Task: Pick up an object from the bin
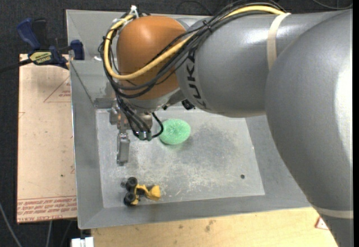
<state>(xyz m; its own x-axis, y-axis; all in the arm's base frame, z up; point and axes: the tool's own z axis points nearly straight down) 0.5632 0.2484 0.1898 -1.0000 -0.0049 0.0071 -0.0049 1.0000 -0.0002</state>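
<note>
Scuffed grey bin (224, 156) on dark carpet. The arm reaches in from 3 o'clock. Its gripper (125, 147) hangs low at the floor's 9 o'clock; I cannot tell its spread. A green foam ball (175, 132) lies just beside it at 3 o'clock, and a yellow toy (141, 191) at 6.

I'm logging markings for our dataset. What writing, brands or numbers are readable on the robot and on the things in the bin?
"UK": black letters, turned sideways, on the grey arm; the rest of the word is hidden by the cables.
Green round thing: no writing to be seen.
Yellow and black toy: too small to tell if it bears any mark.
</note>
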